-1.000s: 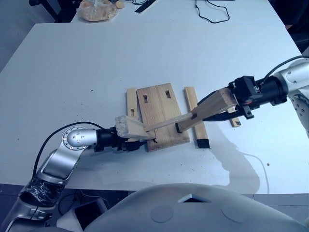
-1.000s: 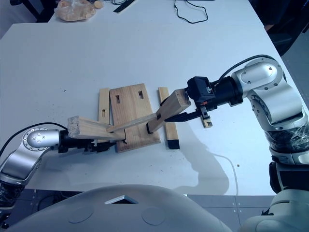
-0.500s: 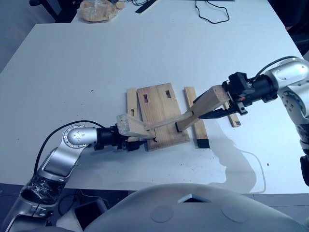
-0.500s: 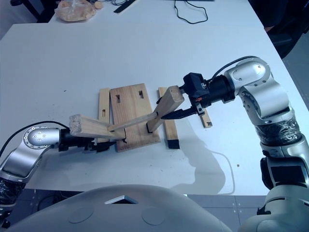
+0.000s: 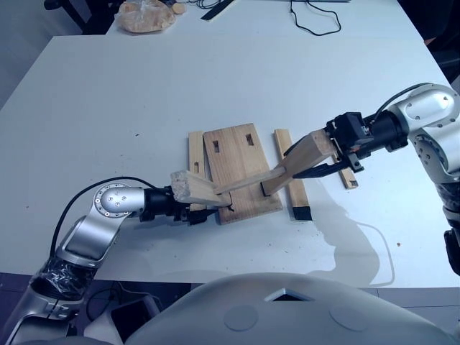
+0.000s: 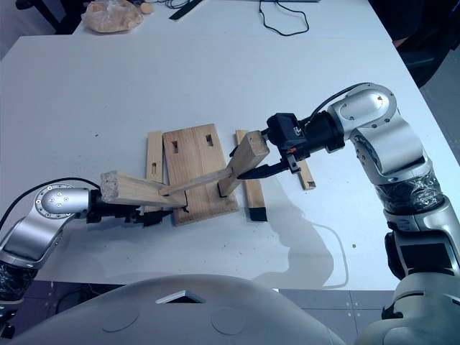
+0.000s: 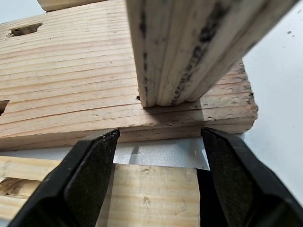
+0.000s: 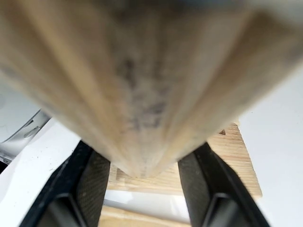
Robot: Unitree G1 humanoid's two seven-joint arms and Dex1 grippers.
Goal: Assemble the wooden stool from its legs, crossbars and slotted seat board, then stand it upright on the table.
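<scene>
Nearest the bench's front edge, the left gripper (image 5: 191, 211) is open around a loose slat's end, black fingers (image 7: 90, 175) on either side of the wood, and the left leg stands by itself on the seat board near its front corner on the side toward the bench's left edge. It sits almost where it was a second ago. From that leg the thin crossbar (image 5: 248, 182) climbs at a slant over the seat board (image 5: 237, 154), which lies flat mid-bench with its slots up. At the crossbar's other end is the right leg (image 5: 302, 154), tilted, with its lower end over the board's edge on the bench's right-hand side. The right gripper (image 5: 322, 159) is closed around its upper part. Here's the change: that gripper and the top of its leg have shifted slightly toward the board, and the crossbar has barely moved. Lying flat are a loose slat (image 5: 195, 151) tight against the board's side toward the left edge, a black-tipped slat (image 5: 297, 195) just beside its other side, partly under the raised leg, and a short piece (image 5: 349, 180) beyond that. The white bench (image 5: 144, 93) runs back bare to a crumpled bag (image 5: 146, 14) near the far left corner, a dark flat strip (image 5: 215, 8) beside it and a black cable (image 5: 316, 25) along the far edge.
</scene>
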